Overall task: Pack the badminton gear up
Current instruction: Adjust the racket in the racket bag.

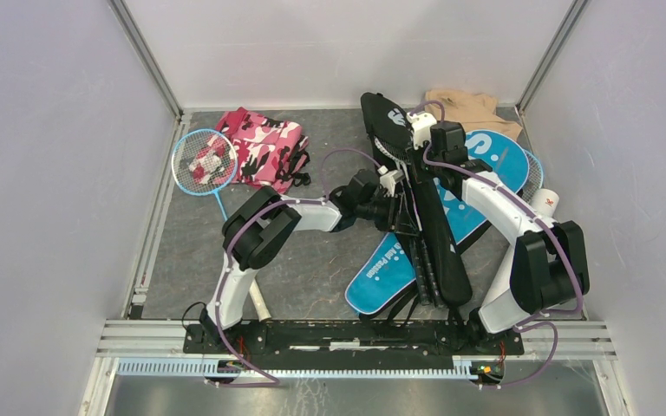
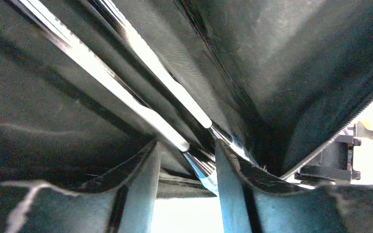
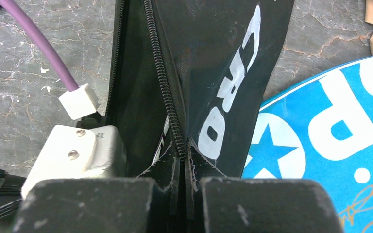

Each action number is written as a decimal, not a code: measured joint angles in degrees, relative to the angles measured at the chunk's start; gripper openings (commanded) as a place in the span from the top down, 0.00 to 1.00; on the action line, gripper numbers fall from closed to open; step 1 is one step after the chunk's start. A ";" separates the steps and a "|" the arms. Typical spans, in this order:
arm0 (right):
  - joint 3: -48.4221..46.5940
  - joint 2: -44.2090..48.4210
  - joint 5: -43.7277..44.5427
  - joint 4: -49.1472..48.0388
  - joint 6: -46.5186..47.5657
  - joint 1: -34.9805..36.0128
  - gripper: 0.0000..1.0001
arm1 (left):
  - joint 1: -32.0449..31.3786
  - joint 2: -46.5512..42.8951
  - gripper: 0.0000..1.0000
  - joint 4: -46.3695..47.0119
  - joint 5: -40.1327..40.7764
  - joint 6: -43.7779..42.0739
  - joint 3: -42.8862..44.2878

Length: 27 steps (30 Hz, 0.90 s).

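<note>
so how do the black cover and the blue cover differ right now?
Colour: the black cover carries white CRO lettering; the blue cover has white letters and a star. Hold: the right gripper pinches the black cover at its zipper; the blue cover is ungripped, lying on the table. Stacking: the black cover crosses over the blue cover. Both are racket-shaped.

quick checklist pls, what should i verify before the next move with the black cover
1. right hand shut on black cover at the zipper: ok
2. left hand holding something: not yet, cannot tell if it is closing
3. racket shafts inside the cover: ok
4. blue-framed racket packed: not ok, lies beside pink cloth
5. white tube packed: not ok, lies by the right wall
</note>
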State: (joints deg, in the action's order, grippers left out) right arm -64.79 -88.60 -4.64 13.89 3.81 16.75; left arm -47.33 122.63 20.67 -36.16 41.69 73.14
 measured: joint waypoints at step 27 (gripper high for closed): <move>2.95 0.04 -0.90 -1.68 -4.24 -1.57 1.00 | 0.13 8.41 0.98 -9.94 -1.53 10.88 14.95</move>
State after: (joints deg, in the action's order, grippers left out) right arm -61.84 -88.55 -5.54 12.21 -0.43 15.18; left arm -47.20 131.04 10.72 -37.69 52.58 88.09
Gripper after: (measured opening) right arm 0.022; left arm 0.165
